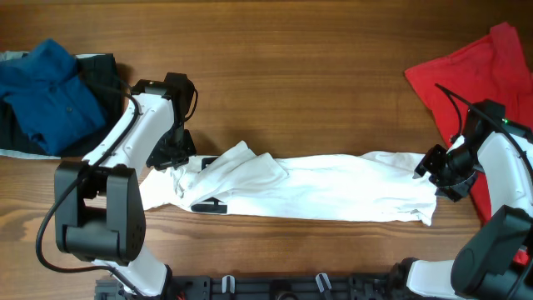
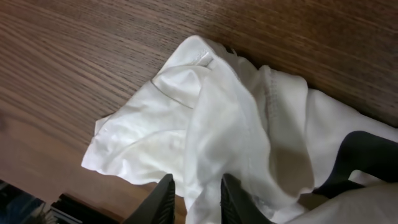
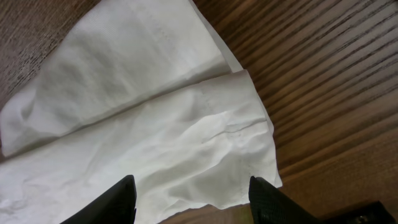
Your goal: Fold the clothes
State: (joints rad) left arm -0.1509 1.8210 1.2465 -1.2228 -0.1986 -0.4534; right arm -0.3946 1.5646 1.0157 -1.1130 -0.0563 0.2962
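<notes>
White T-shirt (image 1: 316,187) lay banded, mid-fold | left claw (image 2: 198,182) pinched its bunched end | right claw (image 3: 191,183) gaped over hem | next needed: hem grasp.

A brown wood-grain worktop (image 1: 316,92) is filling the overhead view, its grain running left to right; it is also showing bare in the left wrist view (image 2: 93,56) and the right wrist view (image 3: 323,93). A crumpled blue shirt (image 1: 46,92) is lying at its far left corner, overlapping a black cloth (image 1: 100,71). A black rail (image 1: 275,287) is lining the near edge.
</notes>
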